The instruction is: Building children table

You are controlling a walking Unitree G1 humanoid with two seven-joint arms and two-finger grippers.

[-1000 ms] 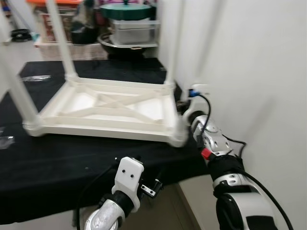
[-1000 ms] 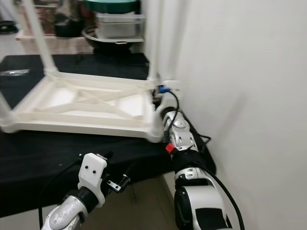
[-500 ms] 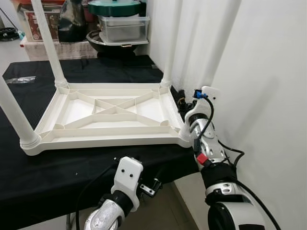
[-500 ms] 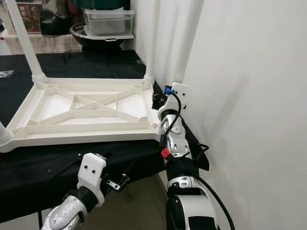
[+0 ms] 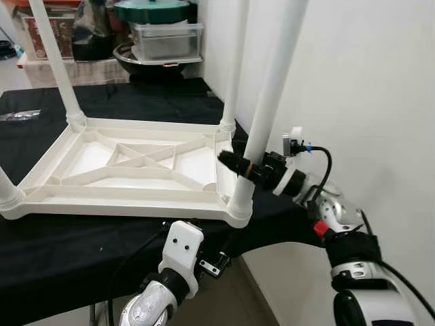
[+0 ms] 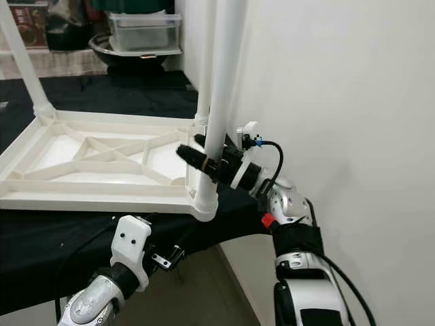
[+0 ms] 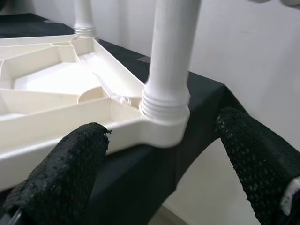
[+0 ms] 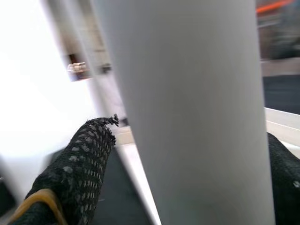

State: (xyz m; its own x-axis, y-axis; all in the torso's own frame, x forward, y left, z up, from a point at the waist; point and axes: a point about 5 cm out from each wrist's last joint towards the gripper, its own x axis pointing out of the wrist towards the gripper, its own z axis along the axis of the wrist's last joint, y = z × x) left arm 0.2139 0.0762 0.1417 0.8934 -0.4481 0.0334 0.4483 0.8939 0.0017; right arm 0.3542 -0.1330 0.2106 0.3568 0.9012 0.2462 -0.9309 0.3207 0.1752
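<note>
While the white plastic children's table (image 5: 129, 166) lies upside down on the black-covered counter (image 5: 81, 238), its ribbed underside faces up and its legs stand upright from the corners. It sits at the counter's right end, close to the white wall (image 5: 367, 81).

At the near right corner, the right gripper (image 5: 246, 168) reaches in from the wall side and has its two black fingers (image 8: 77, 164) on either side of the near right leg (image 5: 268, 102), low on the leg, just above the threaded collar where it enters the tabletop. The jaws are open around that leg, with the leg filling the space between them in the right wrist view. The right arm (image 5: 333, 221) bends up from below the counter's edge, with a black cable looping over its wrist.

The left gripper (image 7: 168, 164) is held above and in front of the counter's near edge, touching nothing. Its jaws are spread wide, and between them the left wrist view looks slightly down at the same corner of the table and the collar of the leg (image 7: 165, 105).

Beyond the counter, a shelf (image 5: 102, 64) carries a clear plastic box (image 5: 166, 41) with a green lid (image 5: 151, 10) on top and a dark bowl (image 5: 160, 64) beneath it.
</note>
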